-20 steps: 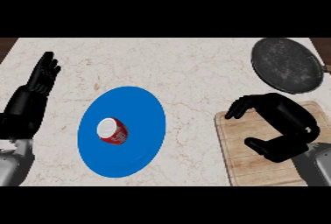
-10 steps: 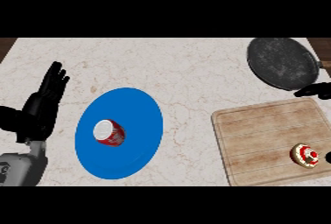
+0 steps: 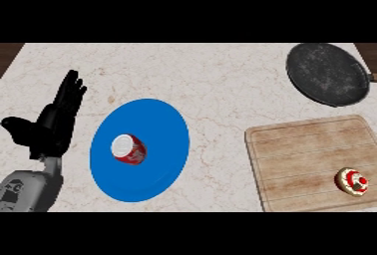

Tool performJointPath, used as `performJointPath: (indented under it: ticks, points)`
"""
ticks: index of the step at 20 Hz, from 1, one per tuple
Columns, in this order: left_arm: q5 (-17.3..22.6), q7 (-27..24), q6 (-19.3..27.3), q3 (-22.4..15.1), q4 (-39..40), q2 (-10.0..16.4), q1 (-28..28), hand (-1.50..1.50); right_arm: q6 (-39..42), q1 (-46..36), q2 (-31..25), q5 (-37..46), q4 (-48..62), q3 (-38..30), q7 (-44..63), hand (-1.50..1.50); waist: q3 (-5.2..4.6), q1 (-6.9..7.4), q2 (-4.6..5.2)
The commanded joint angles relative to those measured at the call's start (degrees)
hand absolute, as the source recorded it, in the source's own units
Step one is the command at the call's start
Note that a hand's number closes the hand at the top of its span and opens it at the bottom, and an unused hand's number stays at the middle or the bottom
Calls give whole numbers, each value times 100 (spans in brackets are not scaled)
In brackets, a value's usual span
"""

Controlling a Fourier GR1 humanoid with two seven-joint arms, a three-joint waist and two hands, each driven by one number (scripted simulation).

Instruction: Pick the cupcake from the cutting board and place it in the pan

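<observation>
pale marble counter fills my feed. the cupcake sits on the cutting board by the counter's near right corner, close to the board's own right edge, with nothing touching it. the pan lies at the far right corner, well apart from the cupcake, with a strip of bare counter between pan and board. left of the middle lies a blue plate with a small red soda can on it — no part of this job.

my left hand rests by the left edge, fingers straight and up, holding nothing. my right hand shows nowhere in the feed, so i cannot tell how its fingers stand.

by my reading the pick is not yet made, so the task is at its first step, the reach. the next move calls for bringing the right hand in over the board's right side, closing round the cupcake without tipping it, then lifting it and carrying it toward the far right corner to the pan.

against half a second ago, the right hand has left the view — it showed then at the right edge beside the pan. the cupcake, plate and left hand sit much as they did.
</observation>
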Motion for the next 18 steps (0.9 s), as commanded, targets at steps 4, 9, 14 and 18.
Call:
performJointPath:
  ticks: [4, 9, 14, 18]
  points:
    - [-150, -2, 37, -119, 159, -104, -135, 0, 989, -107, -737, 630, 140, 87, -1799, -150, -7, 22, -24]
    - [-75, 146, -16, -47, 64, -63, -156, 0, 219, 77, -767, 1146, 80, 494, -2474, -150, -15, 67, -48]
    - [-115, -76, -24, 7, 450, -163, -293, 0, 108, 251, -1088, 1034, -323, 1093, -2743, -150, -31, 7, -22]
    - [-42, 117, -69, 80, 350, -88, -398, 0, -95, 404, -1311, 952, -429, 1364, -3074, -150, -25, -1, -57]
